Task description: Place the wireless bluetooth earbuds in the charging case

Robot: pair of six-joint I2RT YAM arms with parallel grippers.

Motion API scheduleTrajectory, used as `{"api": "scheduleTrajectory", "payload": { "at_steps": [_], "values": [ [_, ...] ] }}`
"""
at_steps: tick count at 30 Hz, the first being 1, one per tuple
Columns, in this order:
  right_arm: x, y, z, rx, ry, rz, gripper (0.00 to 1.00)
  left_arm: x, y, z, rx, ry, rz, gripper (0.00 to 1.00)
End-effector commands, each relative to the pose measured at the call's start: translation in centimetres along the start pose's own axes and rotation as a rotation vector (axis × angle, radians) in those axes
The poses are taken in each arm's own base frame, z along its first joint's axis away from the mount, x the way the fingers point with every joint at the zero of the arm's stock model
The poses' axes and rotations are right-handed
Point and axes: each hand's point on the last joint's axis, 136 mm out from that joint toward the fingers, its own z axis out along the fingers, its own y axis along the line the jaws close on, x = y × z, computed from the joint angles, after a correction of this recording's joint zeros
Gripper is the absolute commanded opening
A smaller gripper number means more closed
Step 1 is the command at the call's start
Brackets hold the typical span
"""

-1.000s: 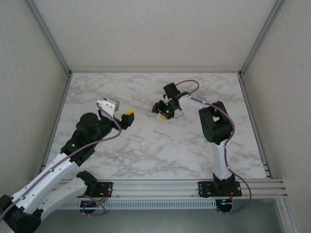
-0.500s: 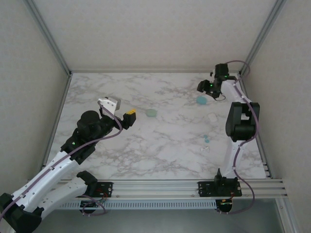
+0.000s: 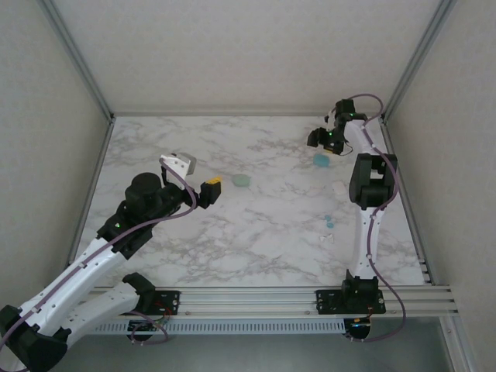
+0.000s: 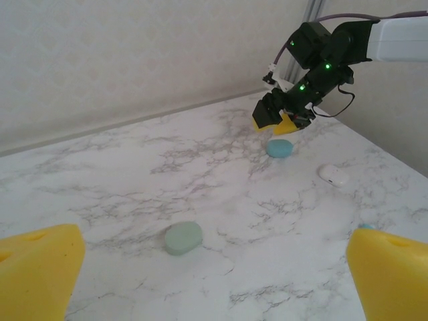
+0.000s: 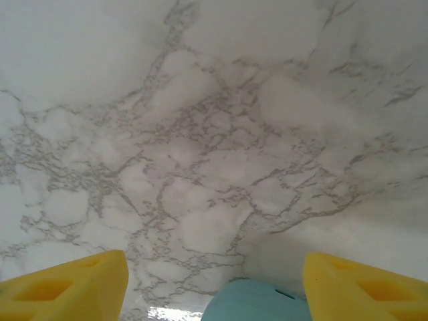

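Grey veins run across the white marble bench (image 3: 263, 232), under a light-blue charging case (image 3: 320, 160), a paler green-blue oval piece (image 3: 242, 180) and teal earbuds (image 3: 328, 219).

Charging case (image 3: 320, 160) is at the far right of the surface (image 3: 256, 248), just on the near side of the right hand (image 3: 321, 142). The other oval piece (image 3: 242, 180) lies mid-surface, well left of the case and just right of the left hand (image 3: 208, 191). Nearer than the case on the right: small rounded piece (image 3: 339, 188), then the earbuds (image 3: 329, 221) close together, well apart from the case.
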Motion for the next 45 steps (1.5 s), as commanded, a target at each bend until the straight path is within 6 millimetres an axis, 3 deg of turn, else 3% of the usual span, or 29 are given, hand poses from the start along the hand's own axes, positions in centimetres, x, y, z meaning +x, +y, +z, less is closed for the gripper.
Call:
{"api": "scheduleTrajectory", "payload": {
  "at_steps": [1, 14, 22, 27, 36, 40, 42, 45],
  "values": [
    [1.7, 0.2, 0.2, -0.022, 0.085, -0.021, 0.7, -1.1, 0.0, -0.6, 0.0, -0.018, -0.01, 1.0],
    [4.8, 0.2, -1.6, 0.037, 0.165, -0.146, 0.65, -1.2, -0.3, -0.1, 0.019, -0.018, -0.013, 1.0],
    [4.9, -2.1, -0.8, 0.272, 0.153, -0.215, 0.59, -1.1, -0.3, 0.2, 0.015, -0.012, -0.009, 1.0],
    [5.2, -2.0, 0.0, 0.311, 0.158, -0.239, 0.57, -1.0, -0.1, 0.2, 0.007, -0.009, -0.014, 1.0],
    [5.5, -2.1, 0.4, 0.335, 0.141, -0.242, 0.42, -1.1, 0.3, 0.5, -0.02, 0.009, -0.058, 1.0],
    [5.2, -0.1, -1.1, 0.28, 0.071, -0.259, 0.34, -1.2, 1.3, 0.8, -0.072, 0.027, -0.128, 1.0],
    [5.1, 2.1, -2.9, 0.205, 0.008, -0.28, 0.34, -1.4, 1.8, 0.9, -0.097, 0.026, -0.167, 1.0],
    [5.4, 7.2, -7.3, 0.034, -0.137, -0.34, 0.32, -1.4, 2.6, 1.2, -0.123, 0.027, -0.238, 1.0]
  ]
}}
